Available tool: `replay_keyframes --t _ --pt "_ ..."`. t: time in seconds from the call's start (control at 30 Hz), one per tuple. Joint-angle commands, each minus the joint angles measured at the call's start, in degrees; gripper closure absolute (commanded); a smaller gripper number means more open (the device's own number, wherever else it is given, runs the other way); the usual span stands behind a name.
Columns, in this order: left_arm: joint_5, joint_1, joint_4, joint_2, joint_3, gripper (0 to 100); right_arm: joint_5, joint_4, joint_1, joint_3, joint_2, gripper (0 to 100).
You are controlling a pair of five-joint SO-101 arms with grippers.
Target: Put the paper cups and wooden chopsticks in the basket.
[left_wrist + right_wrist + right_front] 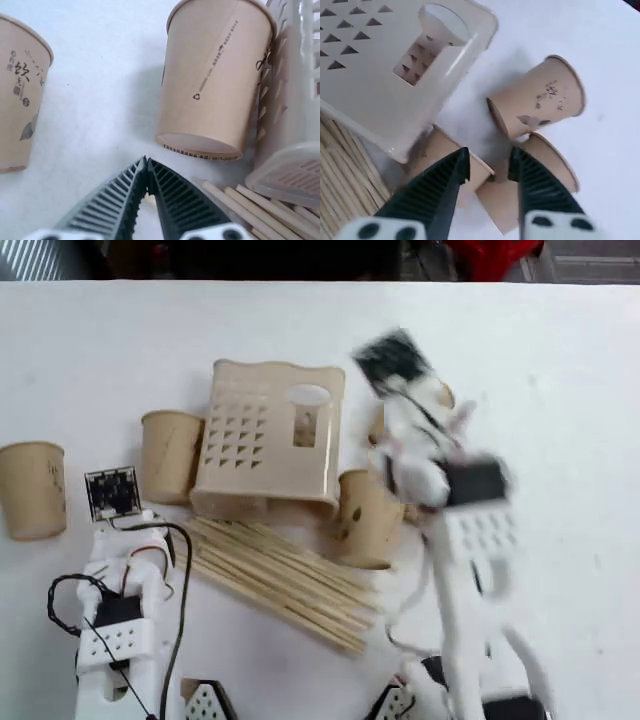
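The beige basket [268, 440] lies tipped over mid-table, a perforated wall with a handle hole facing up. Wooden chopsticks [285, 578] are piled in front of it. One paper cup [32, 488] lies at the far left and another [170, 455] against the basket's left side. My left gripper [112, 492] [146, 165] sits shut and empty between these two cups [20, 95] [215, 80]. My right gripper [395, 362] [489, 162] hangs open over three cups [540, 97] [547, 165] [445, 150] right of the basket [395, 65], holding nothing.
The white table [560, 390] has free room on the right and along the back. The cup [365, 518] at the basket's front right corner touches the chopstick pile. Cables trail from the left arm's base [70, 605] near the front edge.
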Motion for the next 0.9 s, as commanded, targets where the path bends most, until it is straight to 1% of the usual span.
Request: replay_keyframes --t 0.0,0.1,0.23,0.57,0.8,0.87 --pt "-0.44 0.48 0.18 -0.84 -0.18 98 -4.75 -1.45 -5.67 -9.32 8.57 79.4" --pt "-0.44 0.48 0.18 -0.84 -0.18 98 -8.88 -4.70 -7.78 -12.84 14.81 79.4" --pt "-0.44 0.48 0.18 -0.84 -0.18 98 -13.19 -12.26 -8.66 -13.80 22.11 79.3" --pt "-0.44 0.48 0.18 -0.84 -0.18 98 -13.54 -22.90 -8.04 -13.80 33.71 79.3" --pt "-0.44 0.48 0.18 -0.84 -0.18 98 -13.19 -26.15 -6.02 -13.80 36.88 79.5" --pt "-0.44 0.48 0.18 -0.84 -0.18 98 -13.19 -25.89 -5.58 -13.71 37.49 82.4"
